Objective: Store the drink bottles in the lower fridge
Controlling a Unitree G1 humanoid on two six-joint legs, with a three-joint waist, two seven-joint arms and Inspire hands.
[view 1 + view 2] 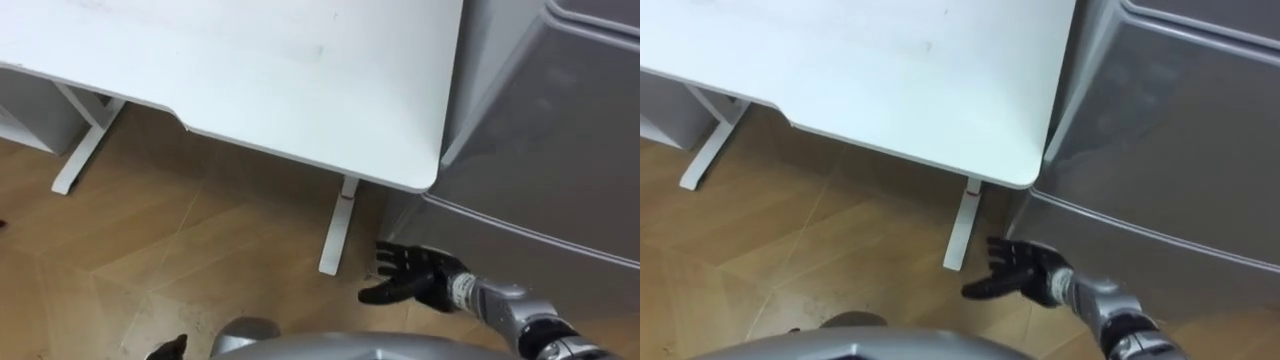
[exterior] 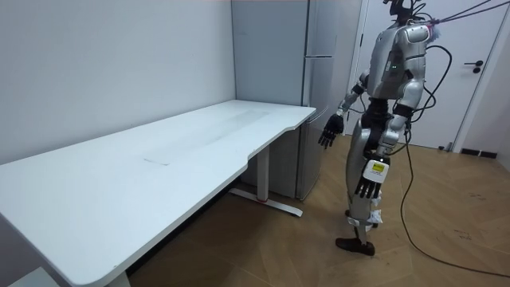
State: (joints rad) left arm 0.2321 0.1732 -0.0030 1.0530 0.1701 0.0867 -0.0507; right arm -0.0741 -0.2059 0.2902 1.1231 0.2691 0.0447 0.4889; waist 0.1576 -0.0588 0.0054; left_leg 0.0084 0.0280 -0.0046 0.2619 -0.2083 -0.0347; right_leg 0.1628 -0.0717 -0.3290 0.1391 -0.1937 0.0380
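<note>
Now, fridge shut, right robot hand spread near lower door, left robot hand relaxed.

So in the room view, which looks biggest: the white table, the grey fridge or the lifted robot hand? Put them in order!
1. The white table, though being nearest the camera makes it look bigger.
2. The grey fridge.
3. The raised right robot hand, by far the smallest.

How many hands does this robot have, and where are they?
2. The right robot hand is raised and open beside the lower fridge door; the left robot hand hangs open at its side.
</note>
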